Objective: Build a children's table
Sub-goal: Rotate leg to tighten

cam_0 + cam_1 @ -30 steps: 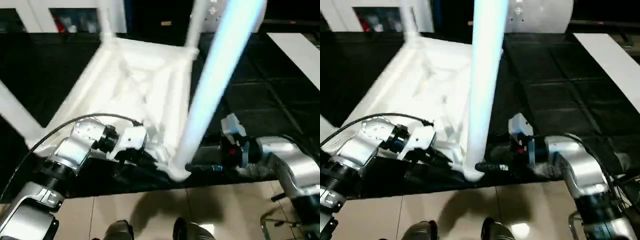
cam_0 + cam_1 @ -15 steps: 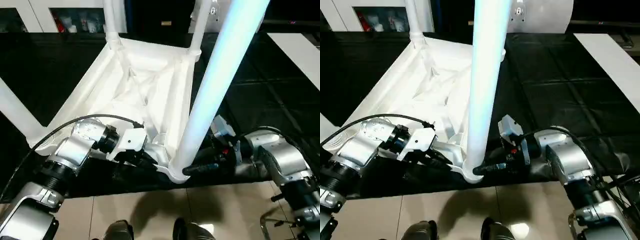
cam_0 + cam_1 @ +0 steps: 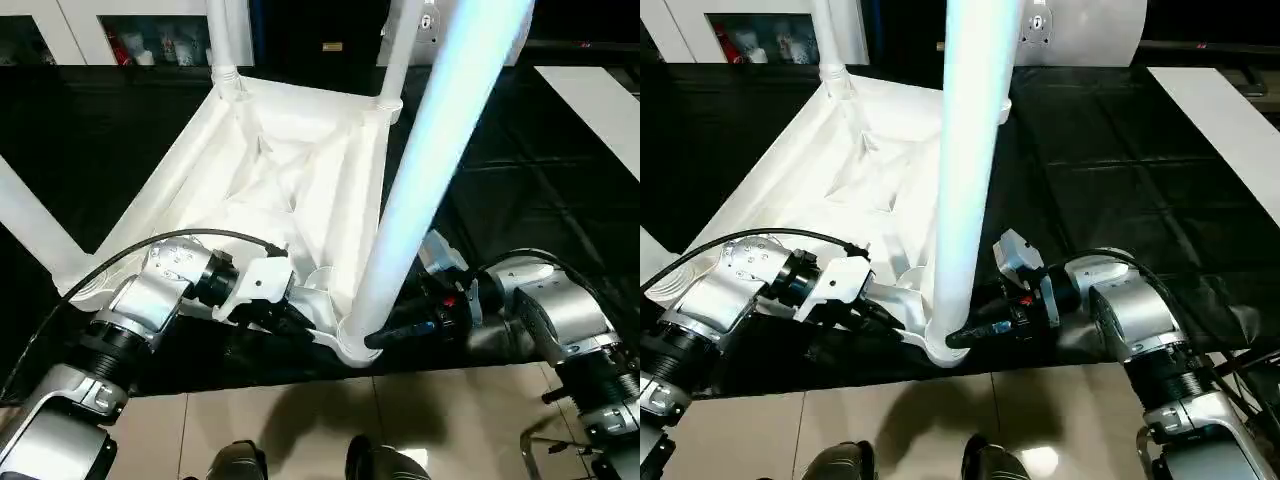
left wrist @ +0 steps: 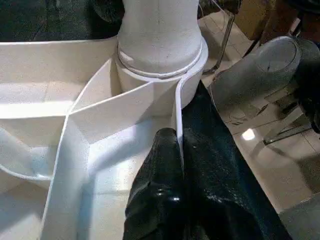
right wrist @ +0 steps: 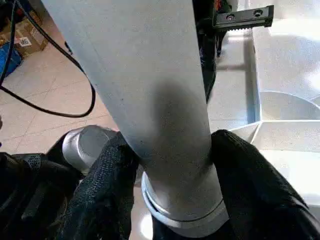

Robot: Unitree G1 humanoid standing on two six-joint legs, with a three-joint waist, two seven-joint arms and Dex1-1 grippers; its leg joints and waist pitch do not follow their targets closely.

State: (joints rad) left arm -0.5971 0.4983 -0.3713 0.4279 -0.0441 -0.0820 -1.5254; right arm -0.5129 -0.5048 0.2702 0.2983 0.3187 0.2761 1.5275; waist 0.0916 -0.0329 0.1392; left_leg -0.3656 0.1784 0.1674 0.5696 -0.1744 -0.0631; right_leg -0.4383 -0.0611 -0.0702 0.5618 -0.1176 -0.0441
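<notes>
The children's table lies upside down, its ribbed white top [image 3: 290, 170] on a black mat. Legs stand in the far left [image 3: 225, 40] and far right [image 3: 400, 45] sockets, and another [image 3: 30, 225] slants off to the left. The near leg [image 3: 430, 170] rises from the near corner socket [image 3: 350, 345]. My left gripper [image 3: 300, 322] is shut on the top's thin rim wall [image 4: 176, 115] just beside that socket. From the right, my right gripper [image 3: 385, 335] clasps the near leg's base, with its fingers [image 5: 110, 170] pressed on both sides of the leg [image 5: 150, 75].
The black mat [image 3: 520, 180] ends just in front of the near corner, where tiled floor [image 3: 300, 420] begins. A white cabinet [image 3: 100, 30] stands at the back left, a pale panel [image 3: 1090, 30] at the back, and a white strip [image 3: 600, 100] at the far right.
My right gripper has turned at the near leg's base and closed around it. The left gripper has kept its hold on the rim.
</notes>
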